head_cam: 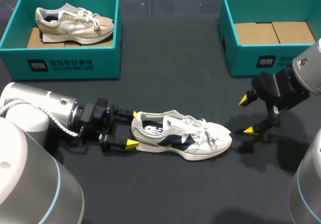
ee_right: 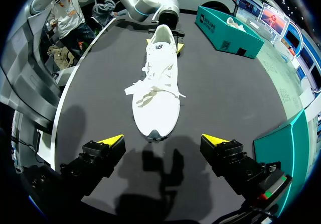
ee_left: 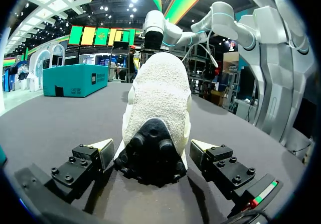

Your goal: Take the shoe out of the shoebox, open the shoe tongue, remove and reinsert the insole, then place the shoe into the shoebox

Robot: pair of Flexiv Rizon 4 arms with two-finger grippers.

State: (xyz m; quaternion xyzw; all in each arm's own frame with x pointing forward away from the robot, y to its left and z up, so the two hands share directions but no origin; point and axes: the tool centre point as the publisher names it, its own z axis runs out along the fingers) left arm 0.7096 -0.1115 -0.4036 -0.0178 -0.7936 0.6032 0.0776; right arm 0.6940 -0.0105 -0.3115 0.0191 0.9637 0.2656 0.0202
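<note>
A white and navy shoe (head_cam: 180,137) lies on its sole on the dark table, toe pointing right. My left gripper (head_cam: 133,129) is open, one yellow tip on each side of the heel. In the left wrist view the heel (ee_left: 158,108) fills the space between the fingers of that gripper (ee_left: 151,147), with small gaps on both sides. My right gripper (head_cam: 247,115) hangs open just past the toe, holding nothing. The right wrist view shows the toe (ee_right: 156,118) a little ahead of the open right gripper (ee_right: 163,140). An empty teal shoebox (head_cam: 235,53) stands at the back right.
A second teal shoebox (head_cam: 60,63) at the back left holds a beige shoe (head_cam: 72,23). Cardboard flaps (head_cam: 273,32) line the bottom of the right box. Its teal wall (ee_right: 286,148) is close beside my right gripper.
</note>
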